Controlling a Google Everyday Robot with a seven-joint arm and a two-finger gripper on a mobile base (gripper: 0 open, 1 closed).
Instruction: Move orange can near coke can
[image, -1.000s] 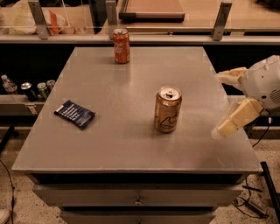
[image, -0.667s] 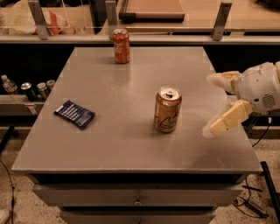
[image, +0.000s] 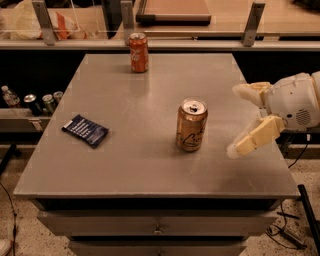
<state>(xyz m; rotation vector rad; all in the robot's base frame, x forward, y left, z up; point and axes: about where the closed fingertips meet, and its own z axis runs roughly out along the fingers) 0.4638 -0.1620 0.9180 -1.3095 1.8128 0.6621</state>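
Gripper at right edge of table, fingers spread, empty. At left, blue packet, print unreadable. Far edge: coke can, white Coca-Cola script, upright. Mid-table: orange can, dark curly script, upright, near the gripper, well apart from coke can.

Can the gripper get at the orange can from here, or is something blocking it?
Probably yes. The gripper sits open close beside the orange can, nothing between them; the blue packet and coke can lie well off that path.
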